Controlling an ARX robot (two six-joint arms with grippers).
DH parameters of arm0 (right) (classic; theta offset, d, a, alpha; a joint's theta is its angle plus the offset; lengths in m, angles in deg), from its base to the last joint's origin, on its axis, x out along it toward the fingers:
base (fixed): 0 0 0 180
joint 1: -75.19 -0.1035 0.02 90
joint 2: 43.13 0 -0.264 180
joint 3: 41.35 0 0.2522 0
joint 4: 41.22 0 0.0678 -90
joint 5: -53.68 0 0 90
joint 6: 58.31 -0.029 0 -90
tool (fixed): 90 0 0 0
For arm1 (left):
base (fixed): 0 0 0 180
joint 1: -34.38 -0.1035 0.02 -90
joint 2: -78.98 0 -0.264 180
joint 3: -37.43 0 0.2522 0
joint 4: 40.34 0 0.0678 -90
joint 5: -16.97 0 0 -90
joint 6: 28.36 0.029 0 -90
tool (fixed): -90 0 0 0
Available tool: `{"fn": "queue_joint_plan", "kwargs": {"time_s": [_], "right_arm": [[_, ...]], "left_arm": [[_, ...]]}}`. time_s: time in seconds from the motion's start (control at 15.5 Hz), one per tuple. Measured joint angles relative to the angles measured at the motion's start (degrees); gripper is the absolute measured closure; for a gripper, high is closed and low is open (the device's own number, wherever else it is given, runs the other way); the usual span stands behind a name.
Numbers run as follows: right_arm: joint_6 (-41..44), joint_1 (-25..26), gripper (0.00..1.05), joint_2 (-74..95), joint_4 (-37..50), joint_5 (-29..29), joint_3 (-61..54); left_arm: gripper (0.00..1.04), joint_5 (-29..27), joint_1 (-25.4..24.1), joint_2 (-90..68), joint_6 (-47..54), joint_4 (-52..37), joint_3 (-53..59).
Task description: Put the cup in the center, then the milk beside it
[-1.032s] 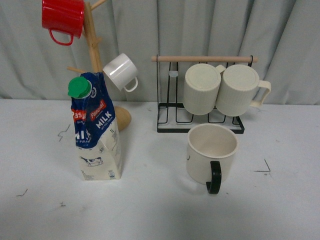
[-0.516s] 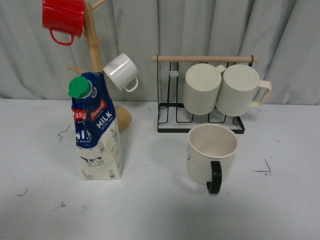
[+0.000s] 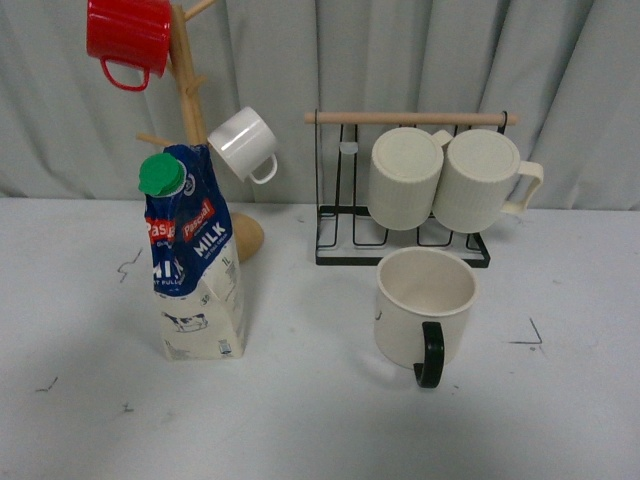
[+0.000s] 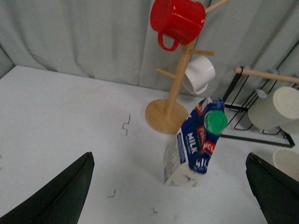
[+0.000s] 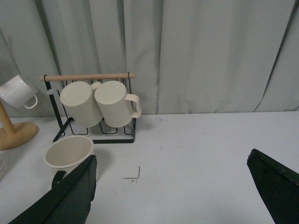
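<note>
Front: the cup [image 3: 425,305] stands upright on the worktop [image 3: 320,420], well apart from the milk carton [image 3: 190,260] to its left.
Left wrist: left hand [image 4: 168,156] spread, empty.
Right wrist: right hand [image 5: 172,156] spread, empty; cup near one finger.

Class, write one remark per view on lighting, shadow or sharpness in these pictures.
Front view: soft, even light; the cup and milk cast only faint shadows. Left wrist view: the left fingers are near-black, without detail, while the milk's label is legible. Right wrist view: the right fingers are equally dark; the curtain is evenly lit.
</note>
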Motion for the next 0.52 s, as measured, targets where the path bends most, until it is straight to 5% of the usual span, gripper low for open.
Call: {"fn": "queue_joint_plan", "kwargs": {"time_s": [0.19, 0.52], "right_arm": [[0.0, 0.0, 0.06, 0.0, 0.0, 0.0, 0.0], [0.0, 0.0, 0.06, 0.0, 0.0, 0.0, 0.0]], "left_arm": [[0.07, 0.4, 2.2, -24.2, 0.5, -12.9, -10.1], [0.07, -4.2, 8.7, -46.8, 1.7, -16.3, -21.3]]}}
